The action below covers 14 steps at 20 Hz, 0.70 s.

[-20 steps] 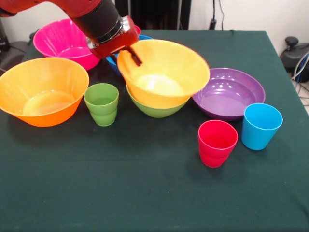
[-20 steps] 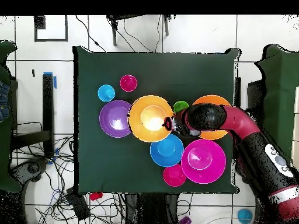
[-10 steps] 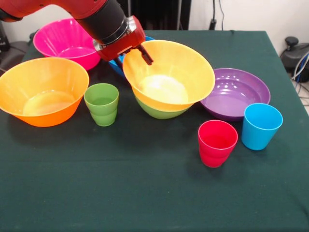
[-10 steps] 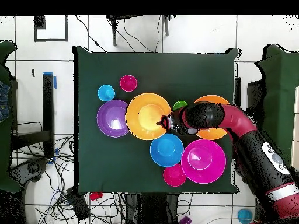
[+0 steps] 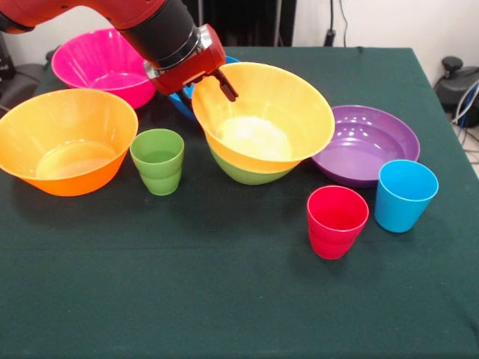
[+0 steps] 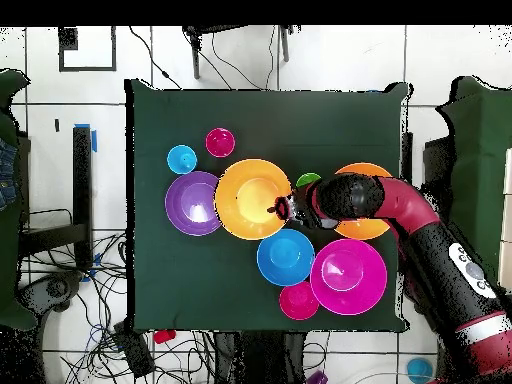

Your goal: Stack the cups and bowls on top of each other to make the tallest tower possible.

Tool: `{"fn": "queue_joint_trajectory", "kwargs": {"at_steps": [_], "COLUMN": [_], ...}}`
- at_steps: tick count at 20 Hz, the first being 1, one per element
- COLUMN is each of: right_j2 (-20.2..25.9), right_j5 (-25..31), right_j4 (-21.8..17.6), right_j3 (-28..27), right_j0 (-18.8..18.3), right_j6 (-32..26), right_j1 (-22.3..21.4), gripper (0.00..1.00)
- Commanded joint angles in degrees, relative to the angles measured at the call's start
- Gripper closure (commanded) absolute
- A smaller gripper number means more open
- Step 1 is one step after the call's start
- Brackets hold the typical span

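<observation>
**Even, soft light; glare on glossy plastic**

Both views are bright and evenly lit from above. Shadows on the table are faint and short, pooling under the bowls. White glare sits inside the orange bowl at its centre and streaks the purple bowl toward 10 o'clock. The front view is sharp throughout; overhead detail is coarser.

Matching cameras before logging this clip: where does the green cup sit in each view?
Front view: green cup left of centre, between the lone orange bowl and the tower.
Overhead view: green cup right of centre, mostly hidden by the arm.
Shared landmark: the purple bowl.
</observation>
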Motion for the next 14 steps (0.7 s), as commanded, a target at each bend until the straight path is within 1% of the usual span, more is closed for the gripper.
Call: {"fn": "queue_joint_trajectory", "kwargs": {"at_steps": [1, 2, 5, 6, 9, 14], "right_j2": [0.1, -0.8, -2.0, -2.2, -3.4, -3.7], "right_j5": [6.0, 7.1, 7.9, 9.0, 11.4, 13.6], "right_j4": [-6.1, -7.6, -9.0, -9.6, -11.2, -10.7], "right_j3": [-7.2, -8.4, -9.7, -9.9, -10.7, -9.6], "right_j0": [3.0, 3.6, 4.1, 4.2, 4.9, 5.3], "right_j6": [-23.3, -24.9, -25.2, -26.4, -27.3, -26.0], "right_j1": [-0.5, -0.9, -0.5, -0.6, -1.5, -3.2], "gripper": [0.0, 0.0, 0.0, 0.0, 0.0, 0.0]}}
